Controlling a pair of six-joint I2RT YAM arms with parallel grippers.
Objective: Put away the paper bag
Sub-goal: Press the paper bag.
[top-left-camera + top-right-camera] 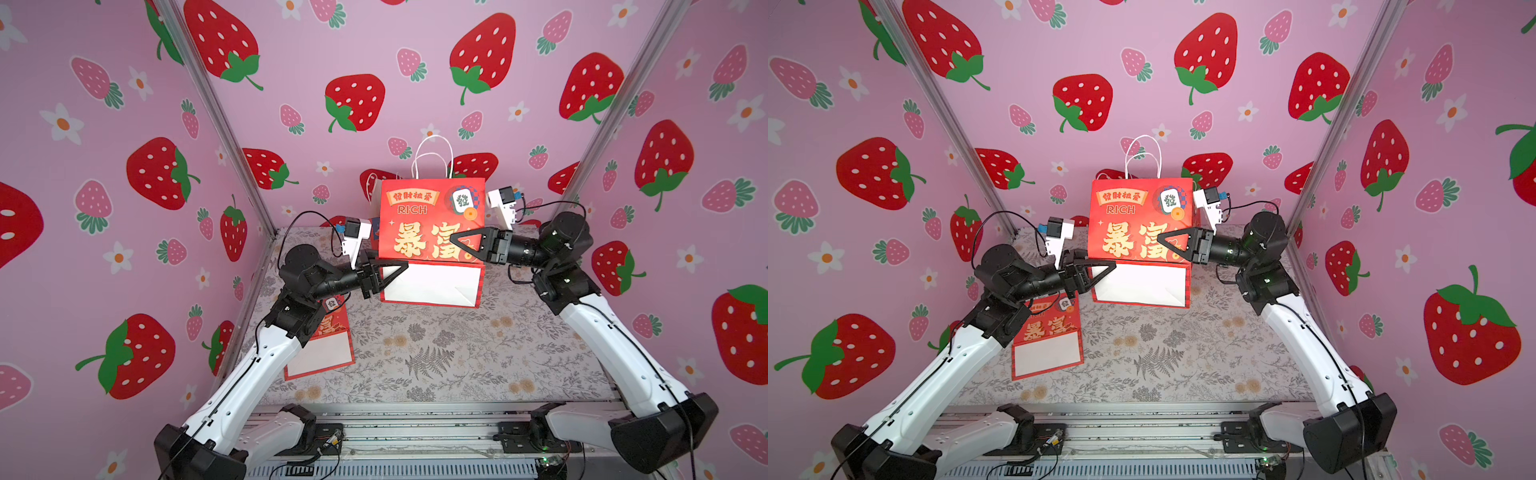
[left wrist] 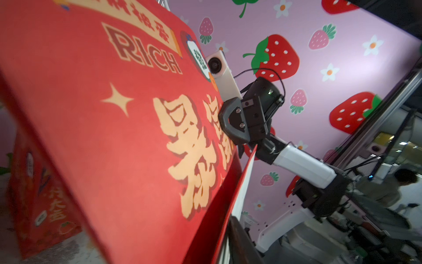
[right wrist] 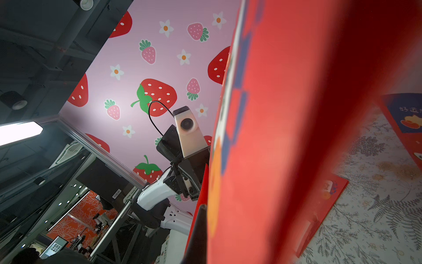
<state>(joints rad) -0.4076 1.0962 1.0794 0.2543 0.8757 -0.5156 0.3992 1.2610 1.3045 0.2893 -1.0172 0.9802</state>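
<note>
The right arm is gripping a red paper gift bag above the floral tabletop.

The red paper bag (image 1: 419, 224), printed with gold characters and "RICH", is held up over the back of the floral tablecloth (image 1: 436, 357), its white handles (image 1: 432, 156) rising above the top edge and its white-panelled bottom flap (image 1: 432, 284) folding out toward the camera. The right gripper (image 1: 461, 243) is pinching the bag's right edge with its jaws together on the paper. The left gripper (image 1: 395, 270) is reaching the bag's lower left corner, its jaws closing on the flap edge. A second, flattened red bag (image 1: 1048, 336) is lying on the cloth beneath the left arm.
</note>
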